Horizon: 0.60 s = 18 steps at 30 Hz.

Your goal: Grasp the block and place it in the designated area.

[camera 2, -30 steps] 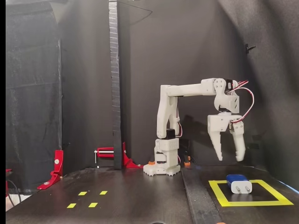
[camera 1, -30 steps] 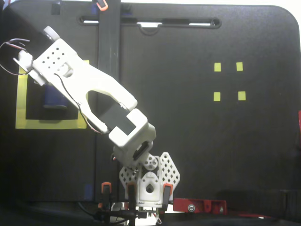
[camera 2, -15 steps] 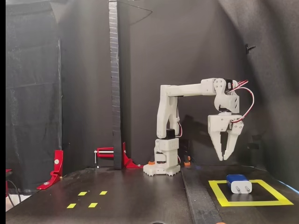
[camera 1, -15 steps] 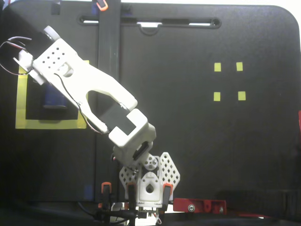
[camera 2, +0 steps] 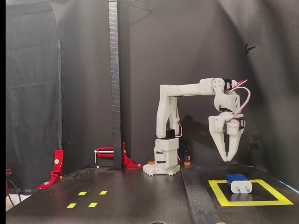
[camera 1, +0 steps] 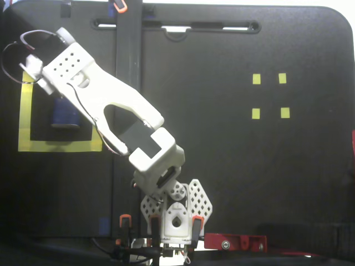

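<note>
The dark-blue block (camera 2: 238, 183) lies on its side inside the designated area (camera 2: 219, 193), a square of wide yellow tape, with its two prongs facing the camera. My gripper (camera 2: 229, 158) hangs just above and a little behind the block, apart from it. Its fingertips meet and hold nothing. In the view from above, the block (camera 1: 65, 115) shows inside the yellow square (camera 1: 25, 119), partly under my white wrist (camera 1: 66, 69), which hides the fingertips.
Four small yellow tape squares (camera 1: 269, 95) lie on the black table at the right, also seen at the front left in the side view (camera 2: 87, 199). A tall black post (camera 2: 114, 84) stands behind, with red clamps (camera 2: 110, 153) at its foot. The arm base (camera 1: 175, 213) sits at the front edge.
</note>
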Available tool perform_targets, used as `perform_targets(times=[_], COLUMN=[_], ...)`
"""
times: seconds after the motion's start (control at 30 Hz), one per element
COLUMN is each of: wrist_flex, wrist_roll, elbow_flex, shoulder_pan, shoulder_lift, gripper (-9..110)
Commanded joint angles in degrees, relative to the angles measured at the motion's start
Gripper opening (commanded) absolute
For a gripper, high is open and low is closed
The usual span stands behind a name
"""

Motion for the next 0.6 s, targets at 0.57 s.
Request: perform_targets(times=[0.57], wrist_flex=[-0.53], wrist_roll=[4.22], elbow_flex=[0.44], shoulder_pan=[4.22], shoulder_lift=[2.64], gripper=[0])
